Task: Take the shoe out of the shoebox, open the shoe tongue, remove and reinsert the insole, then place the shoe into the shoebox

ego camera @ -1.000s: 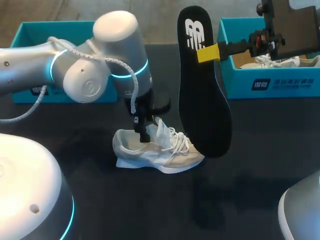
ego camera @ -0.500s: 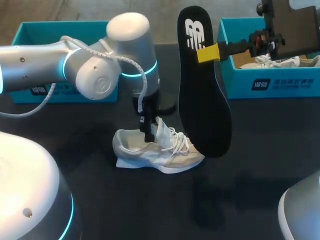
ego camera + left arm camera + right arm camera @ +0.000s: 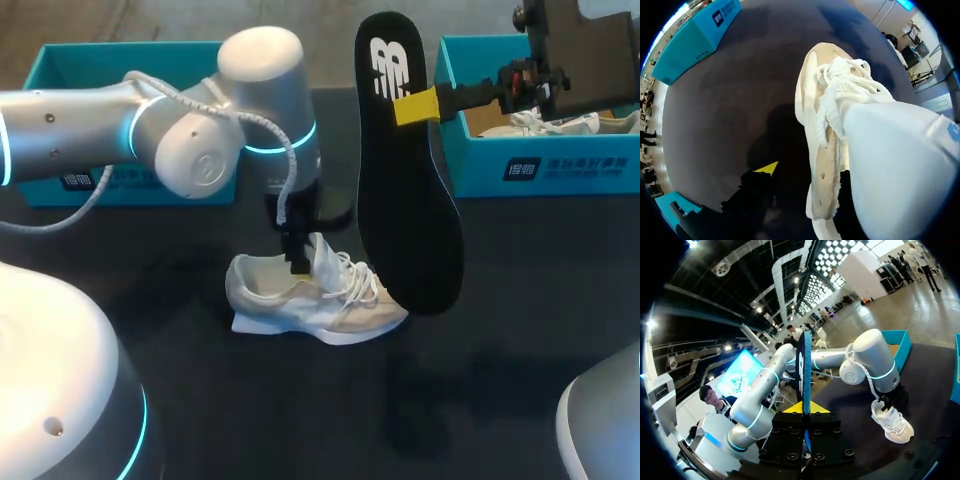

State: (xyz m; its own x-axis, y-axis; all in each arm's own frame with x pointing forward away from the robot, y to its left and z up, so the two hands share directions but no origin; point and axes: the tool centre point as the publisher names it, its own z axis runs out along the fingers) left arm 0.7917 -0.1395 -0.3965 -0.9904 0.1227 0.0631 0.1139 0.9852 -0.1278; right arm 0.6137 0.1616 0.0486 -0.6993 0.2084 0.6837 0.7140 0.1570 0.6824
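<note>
A white shoe (image 3: 320, 298) lies on the black table, toe to the right. My left gripper (image 3: 297, 252) is down at its opening, beside the raised tongue (image 3: 325, 258). In the left wrist view the shoe's side wall (image 3: 822, 190) stands between the fingers of the left gripper (image 3: 805, 174), one yellow fingertip (image 3: 767, 168) outside and clear of it, so it is open. The tongue (image 3: 890, 165) looms just beside it. My right gripper (image 3: 415, 105) is shut on the black insole (image 3: 405, 190), holding it upright above the shoe's toe. The right wrist view shows the insole (image 3: 804, 365) edge-on in the right gripper (image 3: 804, 412).
A teal shoebox (image 3: 530, 165) at the back right holds another white shoe (image 3: 545, 124). A second teal shoebox (image 3: 60, 70) stands at the back left, behind my left arm (image 3: 180, 140). The shoe (image 3: 892, 422) also shows past the insole.
My left arm has shifted to the right along the shoe, bringing its gripper up against the tongue. The right arm and the insole have kept still.
</note>
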